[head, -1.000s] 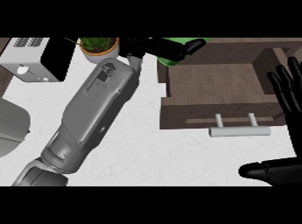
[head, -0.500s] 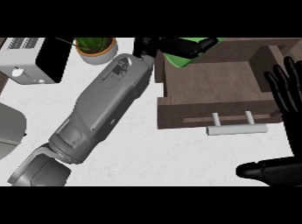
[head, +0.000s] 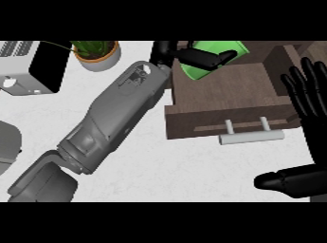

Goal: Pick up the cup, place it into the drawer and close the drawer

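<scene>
Head view: the left hand (head: 197,57) curls round the green cup (head: 211,60), and over the last second it has carried the cup from beyond the drawer's (head: 229,97) back-left corner to above the drawer's rear. The cup seems to be over the cavity, though the fingers hide its base. Lowering and letting go looks like the next step. The right hand (head: 313,137) rests spread at the drawer's right, near its handle (head: 249,136)

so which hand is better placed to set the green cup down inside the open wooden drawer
The left hand. Its fingers are already curled round the green cup, holding it at the far end of the open brown wooden drawer. The right hand rests open at the view's right edge, beside the drawer, holding nothing.
</scene>
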Controlling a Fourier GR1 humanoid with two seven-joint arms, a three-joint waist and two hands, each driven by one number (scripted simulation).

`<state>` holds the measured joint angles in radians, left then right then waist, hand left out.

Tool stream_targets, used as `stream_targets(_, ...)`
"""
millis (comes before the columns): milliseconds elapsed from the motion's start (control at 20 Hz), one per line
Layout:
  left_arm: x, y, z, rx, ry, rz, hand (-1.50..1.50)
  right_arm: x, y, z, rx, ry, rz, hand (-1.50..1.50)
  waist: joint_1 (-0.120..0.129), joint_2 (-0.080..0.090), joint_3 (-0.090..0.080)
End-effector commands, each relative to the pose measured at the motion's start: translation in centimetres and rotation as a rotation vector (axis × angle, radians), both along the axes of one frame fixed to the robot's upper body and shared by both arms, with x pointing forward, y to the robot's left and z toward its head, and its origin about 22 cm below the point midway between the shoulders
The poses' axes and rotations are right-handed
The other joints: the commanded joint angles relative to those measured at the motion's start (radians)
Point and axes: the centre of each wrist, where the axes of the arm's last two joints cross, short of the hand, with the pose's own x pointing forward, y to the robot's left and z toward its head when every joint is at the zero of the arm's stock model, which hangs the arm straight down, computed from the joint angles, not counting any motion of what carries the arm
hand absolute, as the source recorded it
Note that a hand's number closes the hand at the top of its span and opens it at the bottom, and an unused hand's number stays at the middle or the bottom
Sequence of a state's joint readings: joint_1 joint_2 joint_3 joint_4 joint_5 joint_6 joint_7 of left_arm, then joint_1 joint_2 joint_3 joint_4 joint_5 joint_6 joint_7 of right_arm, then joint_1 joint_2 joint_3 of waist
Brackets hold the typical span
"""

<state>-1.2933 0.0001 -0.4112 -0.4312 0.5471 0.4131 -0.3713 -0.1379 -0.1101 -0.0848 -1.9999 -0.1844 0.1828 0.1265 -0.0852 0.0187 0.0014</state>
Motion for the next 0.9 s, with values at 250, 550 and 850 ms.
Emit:
stream_targets(250,0.0,-0.8,-0.1,0.187,0.011,0.049,-1.50,0.2,1.0,0.2,0.008,-0.020,0.026,-1.50,-0.022,0.005,0.001)
stream_targets(550,-1.1,-1.7,-0.4,0.085,0.001,0.008,-1.50,0.5,1.1,0.4,0.044,-0.032,0.062,-1.50,-0.037,0.007,0.000)
stream_targets(850,-1.7,-1.7,-0.7,-0.062,-0.026,-0.045,-1.50,0.5,0.7,0.0,0.081,-0.001,0.116,-1.50,-0.020,0.004,0.000)
